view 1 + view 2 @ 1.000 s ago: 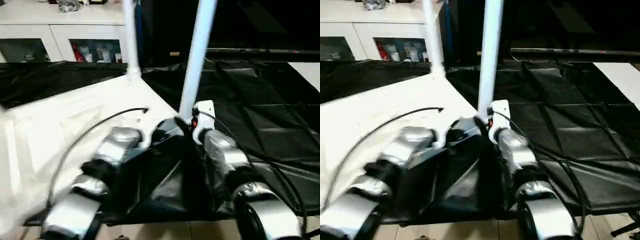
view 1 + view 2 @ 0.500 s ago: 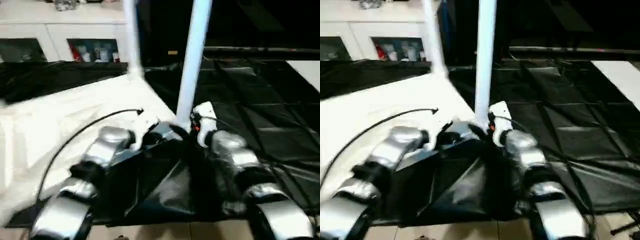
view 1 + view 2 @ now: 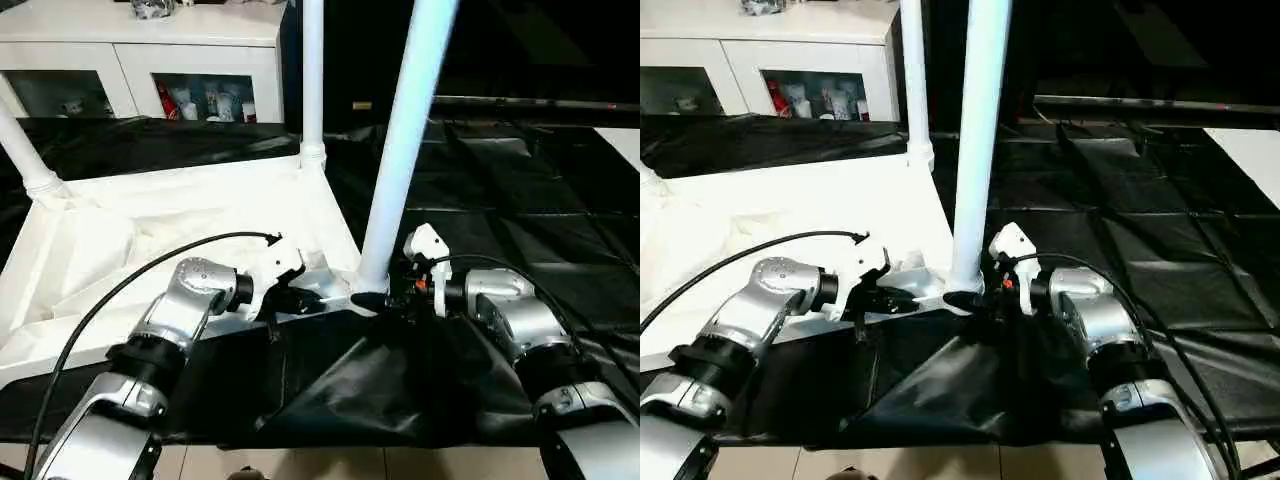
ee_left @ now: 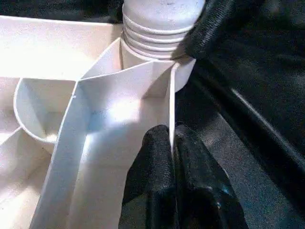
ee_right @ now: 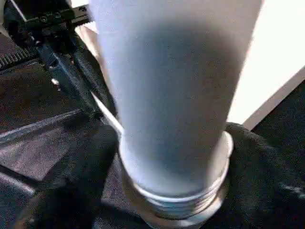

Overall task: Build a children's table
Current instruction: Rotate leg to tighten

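Note:
The children's table lies upside down: a white ribbed tabletop [image 3: 150, 230] on a black sheet, with three white legs standing up from its corner sockets. The near leg [image 3: 405, 150] rises from the corner closest to me. My right gripper [image 3: 385, 298] sits at that leg's ringed base [image 5: 176, 191], with a black finger [image 4: 209, 24] pressed against the collar on each side. My left gripper [image 4: 172, 131] is shut on the thin rim wall [image 4: 170, 100] of the tabletop, a short way from the same corner. The far leg [image 3: 312, 80] and the left leg [image 3: 25, 150] stand untouched.
A black plastic sheet [image 3: 520, 200] covers the work table under and around the tabletop, bunched up in front of the near corner [image 3: 340, 390]. A white cabinet with glass doors [image 3: 150, 70] stands at the back. A black cable [image 3: 130, 285] loops over my left forearm.
The whole picture has shifted and steadied, so the camera has moved. Both grippers stay at the near corner, the right one still at the leg's base.

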### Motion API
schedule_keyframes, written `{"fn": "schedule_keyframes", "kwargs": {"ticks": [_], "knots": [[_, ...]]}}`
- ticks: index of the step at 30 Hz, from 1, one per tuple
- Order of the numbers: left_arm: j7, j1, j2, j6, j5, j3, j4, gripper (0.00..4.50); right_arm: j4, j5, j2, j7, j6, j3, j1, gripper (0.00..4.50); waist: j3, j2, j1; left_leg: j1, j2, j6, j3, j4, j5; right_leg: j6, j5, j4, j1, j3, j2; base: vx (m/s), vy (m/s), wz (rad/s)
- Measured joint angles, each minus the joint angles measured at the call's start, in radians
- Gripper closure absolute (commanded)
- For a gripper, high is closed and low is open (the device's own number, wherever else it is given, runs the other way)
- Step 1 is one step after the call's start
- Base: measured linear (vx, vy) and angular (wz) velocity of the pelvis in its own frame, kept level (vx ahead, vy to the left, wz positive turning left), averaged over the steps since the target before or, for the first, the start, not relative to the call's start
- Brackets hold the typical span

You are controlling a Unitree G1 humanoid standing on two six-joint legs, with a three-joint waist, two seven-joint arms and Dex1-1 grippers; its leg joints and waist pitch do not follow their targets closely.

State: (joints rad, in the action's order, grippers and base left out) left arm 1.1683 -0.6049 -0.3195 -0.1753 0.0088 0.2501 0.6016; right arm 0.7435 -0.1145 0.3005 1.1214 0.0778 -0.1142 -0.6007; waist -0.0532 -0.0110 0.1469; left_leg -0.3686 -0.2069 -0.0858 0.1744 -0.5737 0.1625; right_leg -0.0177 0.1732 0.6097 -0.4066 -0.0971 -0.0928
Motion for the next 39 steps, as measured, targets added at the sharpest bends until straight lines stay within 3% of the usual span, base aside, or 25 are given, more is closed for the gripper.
{"fn": "schedule_keyframes", "kwargs": {"ticks": [5, 8, 15, 21, 24, 28, 30, 34, 35, 39], "knots": [[0.013, 0.005, -0.003, -0.006, -0.003, 0.0, -0.009, 4.5, -0.016, -0.002, -0.006, 0.004, 0.018, -0.003, 0.002, 1.63, 0.0, 0.0, 0.002, 0.0, 0.0, 0.0, 0.0, 0.0, 0.0, 0.001, 0.0, 0.0, 0.0, 0.0, 0.0, 0.0, 0.0, 0.0], [0.006, 0.005, -0.003, -0.015, -0.003, -0.002, -0.01, 4.5, -0.015, -0.001, -0.017, -0.014, 0.019, 0.0, 0.005, 1.71, 0.0, 0.0, 0.0, 0.0, 0.0, 0.0, 0.0, 0.0, 0.0, 0.001, 0.0, 0.0, 0.0, 0.0, 0.0, 0.0, 0.0, 0.0], [-0.243, -0.063, 0.092, -0.042, 0.038, -0.029, 0.098, 4.5, 0.096, 0.015, -0.153, -0.466, -0.01, 0.088, -0.035, 1.76, 0.0, 0.001, -0.031, 0.004, 0.001, 0.0, 0.0, 0.0, 0.0, 0.003, 0.002, 0.0, 0.003, 0.001, 0.0, 0.0, 0.0, 0.0], [-0.433, -0.142, 0.189, -0.077, 0.059, -0.046, 0.205, 4.5, 0.149, 0.033, -0.256, -0.802, 0.006, 0.149, -0.088, 1.76, 0.001, 0.0, -0.034, 0.004, 0.002, 0.0, -0.001, 0.0, 0.0, 0.003, 0.002, -0.002, 0.004, 0.001, 0.0, 0.0, 0.0, 0.0], [-0.456, -0.154, 0.209, -0.067, 0.059, -0.051, 0.229, 4.5, 0.182, 0.038, -0.276, -0.864, -0.024, 0.152, -0.107, 1.76, 0.001, 0.0, -0.034, 0.004, 0.002, 0.0, -0.001, 0.001, 0.0, 0.003, 0.002, -0.002, 0.004, 0.001, 0.0, 0.0, 0.0, 0.0], [-0.451, -0.154, 0.206, -0.052, 0.062, -0.049, 0.23, 4.5, 0.2, 0.049, -0.277, -0.861, -0.068, 0.15, -0.107, 1.76, 0.001, -0.001, -0.033, 0.003, 0.002, 0.0, -0.001, 0.004, 0.0, 0.003, 0.002, -0.002, 0.002, 0.0, 0.0, 0.0, 0.0, 0.0], [-0.422, -0.149, 0.192, -0.038, 0.062, -0.048, 0.224, 4.5, 0.2, 0.047, -0.258, -0.799, -0.074, 0.146, -0.105, 1.07, 0.001, -0.001, -0.034, 0.003, 0.002, 0.0, -0.001, 0.004, 0.0, 0.004, 0.002, -0.002, 0.002, 0.0, 0.0, 0.0, 0.0, 0.0], [-0.37, -0.13, 0.162, -0.014, 0.061, -0.048, 0.202, 4.5, 0.199, 0.067, -0.208, -0.648, -0.089, 0.105, -0.101, 0.86, 0.001, -0.001, -0.034, 0.002, 0.001, 0.0, -0.001, 0.006, 0.0, 0.004, 0.002, -0.002, 0.001, 0.0, 0.0, 0.0, 0.0, 0.0], [-0.353, -0.124, 0.151, -0.005, 0.061, -0.048, 0.196, 4.5, 0.198, 0.067, -0.194, -0.6, -0.089, 0.098, -0.101, 0.62, 0.001, -0.001, -0.035, 0.002, 0.001, 0.0, -0.001, 0.006, 0.0, 0.003, 0.002, -0.002, 0.001, 0.0, 0.001, 0.0, 0.0, 0.0], [-0.252, -0.083, 0.096, 0.008, 0.046, -0.046, 0.137, 4.5, 0.163, 0.064, -0.128, -0.409, -0.089, 0.059, -0.09, 0.55, 0.0, -0.001, -0.035, 0.001, 0.001, 0.0, -0.001, 0.006, 0.0, 0.0, 0.0, -0.002, -0.001, 0.0, 0.001, 0.0, 0.0, 0.0]]}}
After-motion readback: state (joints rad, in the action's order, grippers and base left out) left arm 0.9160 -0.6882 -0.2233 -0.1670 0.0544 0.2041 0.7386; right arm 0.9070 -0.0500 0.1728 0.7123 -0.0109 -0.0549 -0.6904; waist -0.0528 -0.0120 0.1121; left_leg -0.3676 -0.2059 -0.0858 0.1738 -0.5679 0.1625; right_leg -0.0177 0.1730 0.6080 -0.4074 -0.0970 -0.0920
